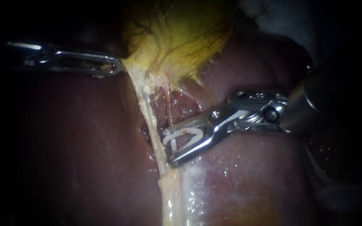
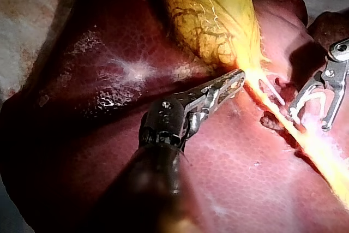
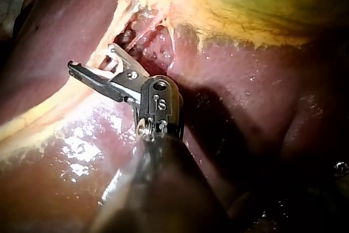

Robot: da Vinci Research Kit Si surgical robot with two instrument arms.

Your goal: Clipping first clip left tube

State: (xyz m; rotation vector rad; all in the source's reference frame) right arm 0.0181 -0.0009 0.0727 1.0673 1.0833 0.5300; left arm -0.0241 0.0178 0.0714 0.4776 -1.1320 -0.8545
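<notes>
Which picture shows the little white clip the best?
The endoscope view. There the white clip shows whole, an open V held in the tip of the right instrument. The left wrist view shows the clip smaller and farther off. In the right wrist view the instrument hides most of it.

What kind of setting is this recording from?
Probably a bench-top surgical setup, not inside a body: the liver and gallbladder lie on a pale surface; the left instrument grips the gallbladder, the right instrument holds a white clip.
</notes>
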